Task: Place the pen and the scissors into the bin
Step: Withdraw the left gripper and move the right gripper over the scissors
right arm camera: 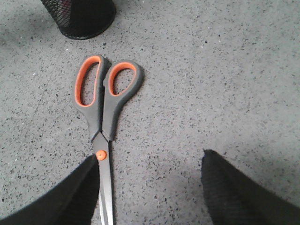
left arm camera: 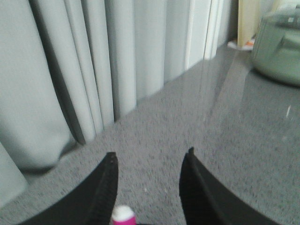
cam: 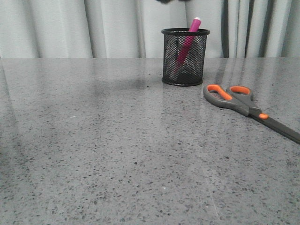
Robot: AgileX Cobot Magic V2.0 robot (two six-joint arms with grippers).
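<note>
The pink pen (cam: 187,43) stands tilted inside the black mesh bin (cam: 185,56) at the table's back, its white end above the rim. That end shows in the left wrist view (left arm camera: 123,215) below my open, empty left gripper (left arm camera: 149,157), which hangs above the bin. A dark bit at the front view's top edge (cam: 165,1) may be that arm. The scissors (cam: 243,105) lie flat, right of the bin. My right gripper (right arm camera: 149,159) is open above the table; one finger (right arm camera: 79,187) is beside the scissors' (right arm camera: 104,103) blades near the orange pivot. The bin's base (right arm camera: 80,16) shows beyond the handles.
Grey curtains (cam: 70,28) hang behind the speckled grey table (cam: 117,154). In the left wrist view a pale green appliance (left arm camera: 279,47) stands on the table at the far side, with a curtain (left arm camera: 70,70) along the edge.
</note>
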